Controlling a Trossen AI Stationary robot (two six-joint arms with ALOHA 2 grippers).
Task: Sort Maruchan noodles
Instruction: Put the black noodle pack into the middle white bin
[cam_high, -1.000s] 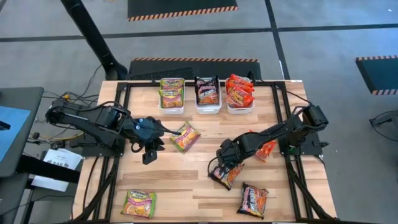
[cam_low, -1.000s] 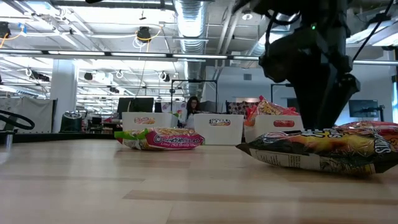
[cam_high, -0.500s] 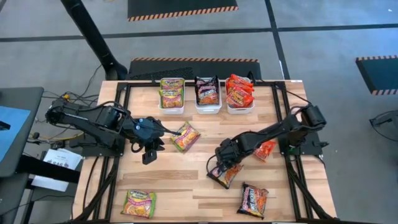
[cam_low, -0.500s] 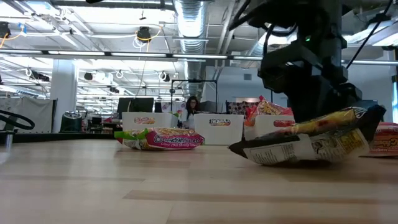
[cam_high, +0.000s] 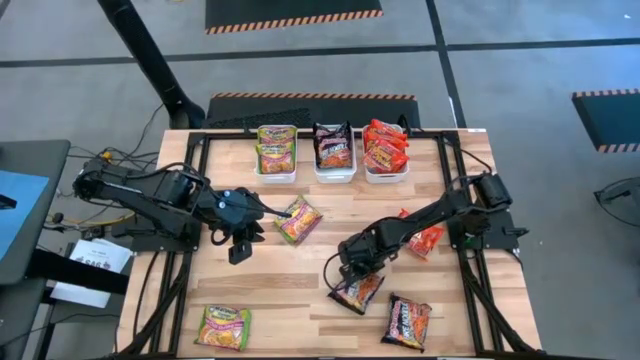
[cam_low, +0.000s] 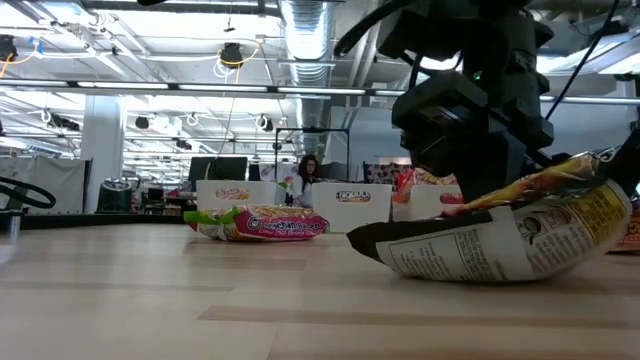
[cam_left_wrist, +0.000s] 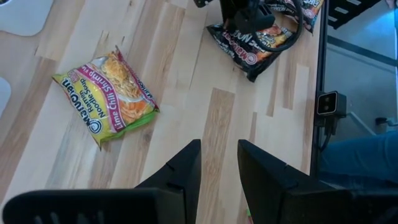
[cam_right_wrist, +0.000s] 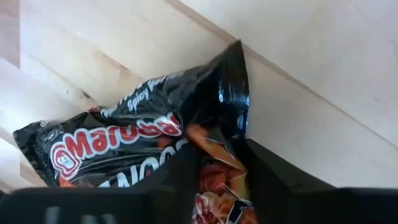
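Right gripper (cam_high: 352, 270) pinches one end of a black noodle packet (cam_high: 357, 290), we see, tilting it off the table (cam_high: 300, 280); left gripper (cam_high: 262, 212), fingers narrowly apart, waits beside the green packet (cam_high: 298, 220).

Grey floor (cam_high: 520, 90) with striped mats (cam_high: 293, 14); exposed ducts (cam_low: 310, 35) hang over distant desks.

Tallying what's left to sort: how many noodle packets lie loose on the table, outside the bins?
5: green by the left gripper, green near-left corner, dark one in the right gripper, dark near-right, red by the right arm.
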